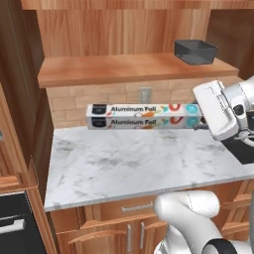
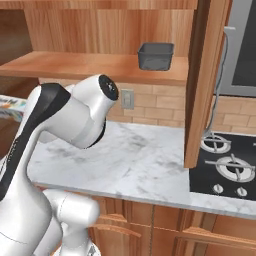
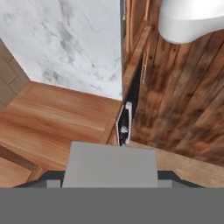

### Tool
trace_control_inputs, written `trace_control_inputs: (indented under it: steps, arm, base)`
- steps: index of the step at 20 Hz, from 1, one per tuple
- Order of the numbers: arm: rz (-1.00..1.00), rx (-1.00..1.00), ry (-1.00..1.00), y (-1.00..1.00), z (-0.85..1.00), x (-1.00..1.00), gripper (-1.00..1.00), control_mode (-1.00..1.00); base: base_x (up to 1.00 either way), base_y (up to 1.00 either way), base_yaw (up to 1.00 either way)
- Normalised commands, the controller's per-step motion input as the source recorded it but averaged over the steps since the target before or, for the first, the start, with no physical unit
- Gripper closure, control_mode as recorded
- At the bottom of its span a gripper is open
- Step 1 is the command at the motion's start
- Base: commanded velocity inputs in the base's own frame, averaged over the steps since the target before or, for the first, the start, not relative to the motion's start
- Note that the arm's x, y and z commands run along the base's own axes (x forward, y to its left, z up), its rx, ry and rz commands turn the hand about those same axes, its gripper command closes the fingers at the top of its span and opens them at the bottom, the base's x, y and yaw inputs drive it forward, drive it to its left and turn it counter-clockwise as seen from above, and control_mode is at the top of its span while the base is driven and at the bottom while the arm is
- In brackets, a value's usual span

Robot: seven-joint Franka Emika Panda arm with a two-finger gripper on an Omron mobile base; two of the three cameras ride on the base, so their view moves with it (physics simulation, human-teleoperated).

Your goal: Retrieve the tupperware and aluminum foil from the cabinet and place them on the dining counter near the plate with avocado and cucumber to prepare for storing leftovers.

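Note:
The aluminum foil, a long white-grey carton, hangs level above the marble worktop, in front of the brick wall. My gripper is shut on its right end. In the hand view the carton's grey end sits between my fingers. Part of the carton shows at the left edge of the right base view. The tupperware, a dark open tub, stands on the shelf board of the wooden cabinet, up and behind the foil. The dining counter and the plate are out of view.
A marble worktop lies under the foil, backed by tan brick with a wall outlet. A black stove sits to the right. An open cabinet door hangs edge-on beside the tupperware. Base cabinets with handles lie below.

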Motion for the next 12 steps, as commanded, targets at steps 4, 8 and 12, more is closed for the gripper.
trace_control_inputs:
  steps: [4, 8, 12]
  arm:
    - [0.0, 0.0, 0.0, 0.0, 0.0, 0.0, 1.0, 1.0]
    - [0.0, 0.0, 0.0, 0.0, 0.0, 0.0, 1.0, 1.0]
    - [0.0, 0.0, 0.0, 0.0, 0.0, 0.0, 1.0, 1.0]
  base:
    - [-0.67, 0.0, -0.02]
    - [-0.76, 0.03, 0.0]
    - [-0.95, 0.0, 0.0]
